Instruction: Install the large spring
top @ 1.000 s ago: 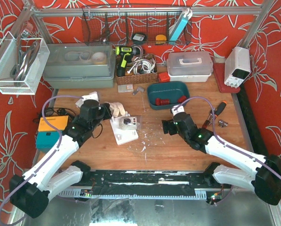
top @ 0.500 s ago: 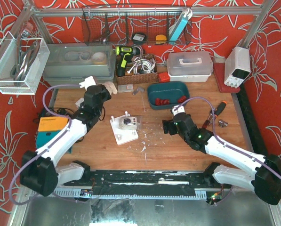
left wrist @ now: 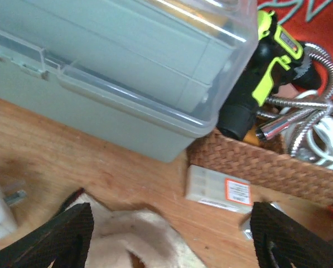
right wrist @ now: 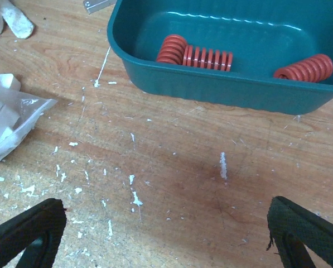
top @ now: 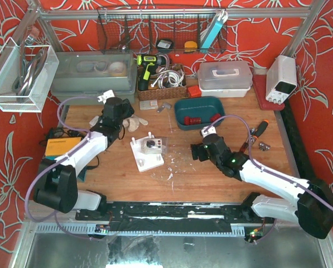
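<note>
I see my left arm bent at the elbow and reaching toward the far left. The left gripper points away from me, its fingers spread wide. My right arm stretches low toward the centre. The right gripper faces left, its fingers also wide apart.

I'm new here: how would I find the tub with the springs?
Start at the wooden table, far side, right of middle. Just in front of the white lidded box sits a teal tub. It alone holds red coil springs.
</note>
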`<action>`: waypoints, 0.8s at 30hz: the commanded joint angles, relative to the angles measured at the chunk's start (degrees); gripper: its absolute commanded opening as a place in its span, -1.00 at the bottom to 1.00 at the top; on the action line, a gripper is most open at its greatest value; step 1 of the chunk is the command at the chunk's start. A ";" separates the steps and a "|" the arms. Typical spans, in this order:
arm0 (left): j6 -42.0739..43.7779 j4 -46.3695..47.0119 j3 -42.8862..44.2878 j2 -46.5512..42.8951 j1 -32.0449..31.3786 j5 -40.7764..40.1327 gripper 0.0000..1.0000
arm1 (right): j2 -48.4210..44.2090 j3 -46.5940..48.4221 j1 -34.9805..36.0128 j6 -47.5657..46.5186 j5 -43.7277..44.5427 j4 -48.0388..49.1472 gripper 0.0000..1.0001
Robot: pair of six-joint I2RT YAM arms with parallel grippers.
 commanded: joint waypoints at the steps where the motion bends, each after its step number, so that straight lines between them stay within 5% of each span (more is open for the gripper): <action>1: -0.89 -1.58 -1.24 -5.34 -0.06 5.42 0.60 | 1.73 1.24 0.51 -0.89 -2.32 0.69 0.98; 7: -1.64 2.16 -11.01 -14.40 -0.63 16.30 1.00 | 3.94 2.01 0.56 -3.54 -5.10 2.93 0.98; 14: -0.63 14.07 -23.31 -20.15 -2.10 18.42 1.00 | 8.48 9.89 1.03 -13.94 -14.43 -1.70 0.93; 24: -1.07 9.91 -25.70 -18.10 -1.43 11.53 1.00 | 18.48 24.98 1.92 -29.65 -34.50 -7.37 0.80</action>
